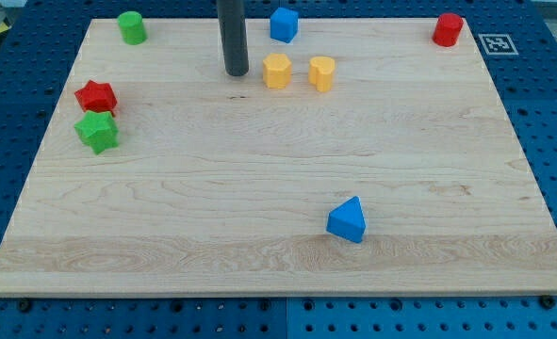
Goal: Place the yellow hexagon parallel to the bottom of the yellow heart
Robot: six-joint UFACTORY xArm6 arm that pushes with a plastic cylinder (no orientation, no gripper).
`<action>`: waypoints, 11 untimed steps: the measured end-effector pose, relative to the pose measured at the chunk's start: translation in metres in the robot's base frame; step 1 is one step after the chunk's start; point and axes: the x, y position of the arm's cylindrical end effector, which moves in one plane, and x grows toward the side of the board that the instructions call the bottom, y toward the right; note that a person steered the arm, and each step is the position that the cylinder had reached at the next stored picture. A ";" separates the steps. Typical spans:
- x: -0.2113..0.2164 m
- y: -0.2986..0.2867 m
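Note:
The yellow hexagon [276,71] sits near the view's top centre on the wooden board [278,188]. The yellow heart [321,72] stands just to its right, a small gap apart, at about the same height in the view. My tip [237,72] is the lower end of the dark rod, just left of the yellow hexagon with a small gap between them.
A blue block [284,24] lies above the hexagon. A green cylinder [132,27] is at top left, a red cylinder [448,29] at top right. A red star [96,96] and a green star [97,131] sit at the left. A blue triangle [347,220] lies lower right of centre.

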 end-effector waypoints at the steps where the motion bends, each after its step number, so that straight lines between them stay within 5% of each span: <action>1: -0.018 0.022; 11: 0.128 0.086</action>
